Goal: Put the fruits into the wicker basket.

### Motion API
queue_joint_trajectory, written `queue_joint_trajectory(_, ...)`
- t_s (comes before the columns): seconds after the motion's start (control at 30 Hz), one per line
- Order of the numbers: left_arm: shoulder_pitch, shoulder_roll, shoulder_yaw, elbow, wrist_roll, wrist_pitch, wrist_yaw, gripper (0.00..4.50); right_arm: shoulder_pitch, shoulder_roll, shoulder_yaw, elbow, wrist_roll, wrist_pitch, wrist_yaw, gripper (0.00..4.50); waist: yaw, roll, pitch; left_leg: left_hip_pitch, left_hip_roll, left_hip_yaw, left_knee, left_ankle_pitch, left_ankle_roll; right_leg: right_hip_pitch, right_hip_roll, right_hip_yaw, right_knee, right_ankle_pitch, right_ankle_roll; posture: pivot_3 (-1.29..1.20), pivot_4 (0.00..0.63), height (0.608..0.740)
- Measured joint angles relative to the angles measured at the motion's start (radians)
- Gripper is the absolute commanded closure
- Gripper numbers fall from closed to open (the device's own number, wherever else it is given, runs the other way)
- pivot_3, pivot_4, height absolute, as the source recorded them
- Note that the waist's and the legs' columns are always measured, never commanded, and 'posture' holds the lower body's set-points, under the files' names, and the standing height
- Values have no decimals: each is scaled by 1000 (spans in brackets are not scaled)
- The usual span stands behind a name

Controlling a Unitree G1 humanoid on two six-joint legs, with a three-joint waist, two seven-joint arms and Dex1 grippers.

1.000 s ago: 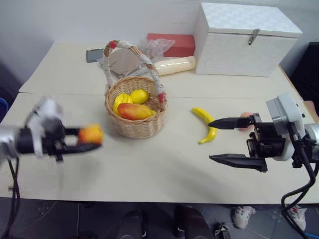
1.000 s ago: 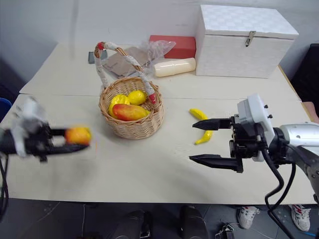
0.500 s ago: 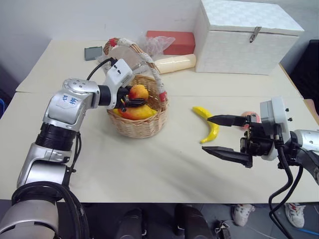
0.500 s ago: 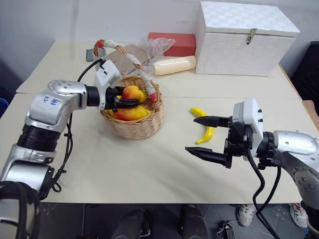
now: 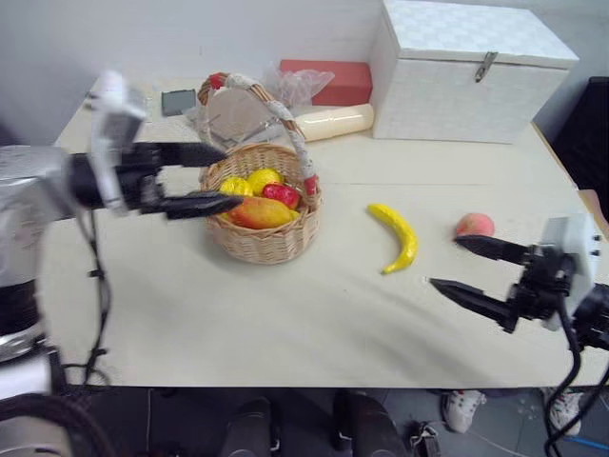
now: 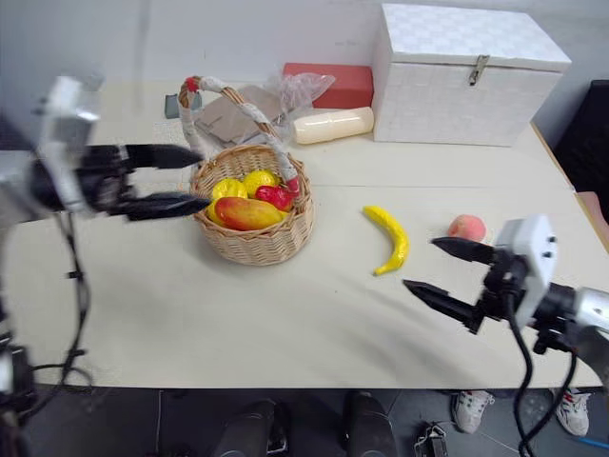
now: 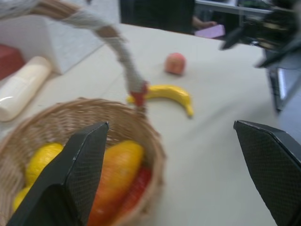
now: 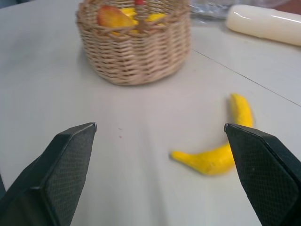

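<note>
Fruits: three or four already lie in the basket point(image 6: 252, 214) (mango, lemon and a red piece among them); banana point(image 6: 388, 240) and peach point(image 6: 466, 227) lie on the tabletop point(image 6: 285, 324) to the basket's right, apart from each other. Left gripper point(image 6: 181, 179) hangs at the basket's left rim, jaws apart, empty. Right gripper point(image 6: 447, 271) hovers high, just in front of the peach and right of the banana, jaws wide apart, empty. Step in hand, as judged: right arm picks one of the two loose fruits. Peach is nearest the upper finger; centre the jaws on it before closing, since it may roll. For the banana, grip across the mid-curve. Clear the handle point(image 6: 233, 105) when carrying over.
</note>
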Motion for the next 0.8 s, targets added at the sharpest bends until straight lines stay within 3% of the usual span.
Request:
queue_joint_trajectory(0.13,104,87,78,-47,-62,5,-103,29,144,0,-155,61,-11,3,90,0,22,0,0,2,-1,-3,0,-2,0,4,0,0,-4,0,0,0,150,740)
queue_joint_trajectory(0.3,105,43,3,-50,-49,-80,-76,29,151,0,-174,157,-71,-18,110,0,16,1,0,10,1,-1,-3,-6,-4,12,-2,3,-10,2,-2,0,150,740)
queue_joint_trajectory(0.43,59,-38,-110,-45,11,-155,-17,29,-14,41,15,153,-118,-27,7,0,1,1,0,12,5,-1,-3,-6,-6,12,-2,5,-8,2,-5,0,150,740)
queue_joint_trajectory(0.63,-1,-121,-217,-25,81,-213,41,29,-321,216,325,259,-307,-11,-300,0,-12,1,0,5,6,4,-3,-2,-7,0,7,3,2,0,-7,0,150,740)
queue_joint_trajectory(0.8,-24,-127,-218,-40,66,-204,50,29,-472,352,435,384,-410,31,-476,0,-13,1,0,3,10,4,0,-2,-7,0,11,5,2,0,-7,0,150,740)
